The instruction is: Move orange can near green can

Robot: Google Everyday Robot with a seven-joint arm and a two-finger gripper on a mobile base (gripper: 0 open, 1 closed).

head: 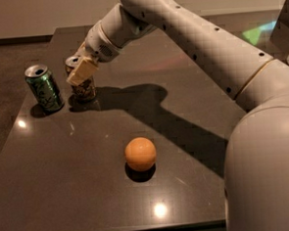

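1. My end effector is at the far-left part of the desk, opening around the upper part of the orange can. One cream finger crosses the can's front, and the other is hidden behind it.
2. The orange can looks upright. I cannot tell whether its base rests on the desk or hangs just off it.
3. The green can stands at the orange can's 9 o'clock, just beside it, with a narrow gap and no contact. I judge that near enough for the task.
4. So the step in hand is the release. I would finish easing the fingers apart slowly, lift straight up, then draw back toward 2 o'clock, where the arm comes in.
5. What could go wrong: a sideways nudge toward 9 o'clock could knock the green can, and a tilted release could tip the slim orange one.
6. The orange ball lies well apart at 5 o'clock, out of my path.
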